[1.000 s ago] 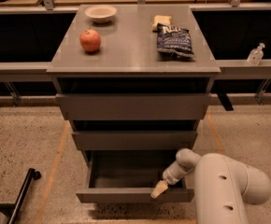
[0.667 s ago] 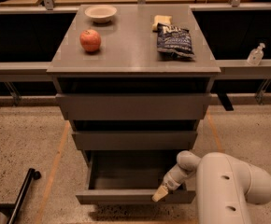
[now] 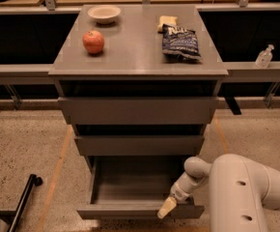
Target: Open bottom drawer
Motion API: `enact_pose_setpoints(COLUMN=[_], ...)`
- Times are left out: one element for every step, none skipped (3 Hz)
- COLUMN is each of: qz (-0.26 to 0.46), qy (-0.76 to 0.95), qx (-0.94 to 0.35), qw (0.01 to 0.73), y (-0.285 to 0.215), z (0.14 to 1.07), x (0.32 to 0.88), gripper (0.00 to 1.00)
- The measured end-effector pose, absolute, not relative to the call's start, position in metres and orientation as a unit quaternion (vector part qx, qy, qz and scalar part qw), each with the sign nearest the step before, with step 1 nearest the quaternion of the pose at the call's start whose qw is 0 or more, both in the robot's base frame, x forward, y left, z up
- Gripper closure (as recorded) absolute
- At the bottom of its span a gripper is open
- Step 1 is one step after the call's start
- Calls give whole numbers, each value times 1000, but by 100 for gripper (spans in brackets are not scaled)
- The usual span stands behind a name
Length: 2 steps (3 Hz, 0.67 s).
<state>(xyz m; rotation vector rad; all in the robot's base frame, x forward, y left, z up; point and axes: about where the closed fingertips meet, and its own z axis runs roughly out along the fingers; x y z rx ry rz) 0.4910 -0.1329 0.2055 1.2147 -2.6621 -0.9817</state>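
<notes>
Since a second ago: bottom drawer has come a little further out toward the camera, and the pincer has dropped with it, lower in view.

Bottom drawer: lowest of three in the grey cabinet, pulled well out. Front panel faces the camera. Long axis runs left to right. Grey box interior open to view from above, and nothing seen inside it. Front edge sits near the bottom of the frame.

Pincer: pale yellowish tip at the top edge of the drawer front, right of centre, angled down and left. Cannot tell whether it is apart, together, or clamped on the panel. White arm fills the lower right corner and covers the drawer's right end.

Above: middle drawer front closed, then the top drawer front, widest and tallest, also closed. Both overhang the rear of the open drawer.

Surface of the cabinet: apple at left, bowl behind it, dark chip bag at right, a pale yellow item touching the bag's far end.

Room: speckled floor is open to the left of the drawer. A black pole lies at lower left, well apart from it. A clear bottle stands on the ledge at right.
</notes>
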Motion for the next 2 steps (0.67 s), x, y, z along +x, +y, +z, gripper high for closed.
enact_pose_setpoints(qz=[-325,-327], qy=[-860,-856], qx=[392,399], qw=[38,40], y=[-132,-130], z=[219,229], x=[482,482], gripper=[2,0])
